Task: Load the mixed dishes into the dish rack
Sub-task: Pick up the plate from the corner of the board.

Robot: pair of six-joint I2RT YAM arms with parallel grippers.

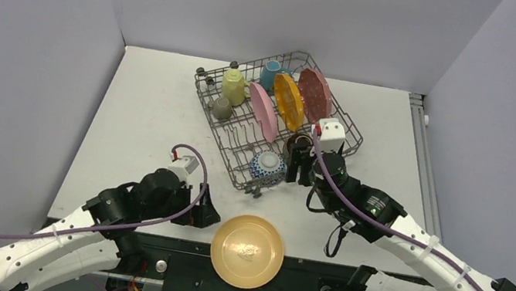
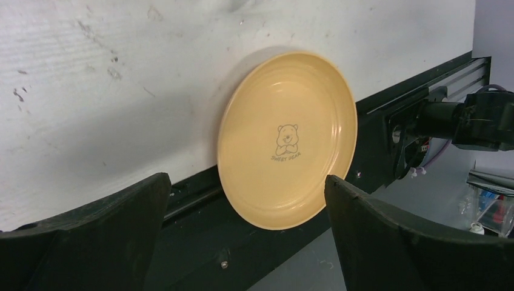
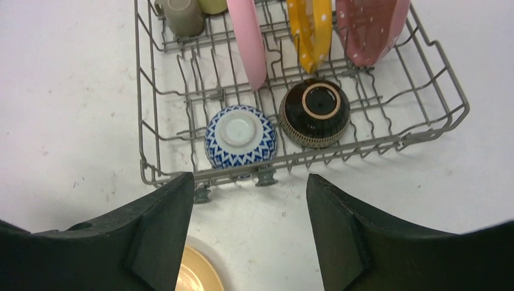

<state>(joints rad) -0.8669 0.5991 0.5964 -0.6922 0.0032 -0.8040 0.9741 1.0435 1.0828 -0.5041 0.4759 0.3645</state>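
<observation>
On the table (image 1: 139,134), the dish rack (image 1: 234,135) lies well beyond your left gripper (image 2: 245,182). The right gripper (image 3: 250,179), jaws part-spread and empty, hangs at its near end. The tan plate (image 1: 247,251) lies flat just ahead of your left gripper's wide, empty jaws.

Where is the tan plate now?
In the top view, the tan plate lies flat at the middle of the near edge of the table, outside the dish rack.
</observation>
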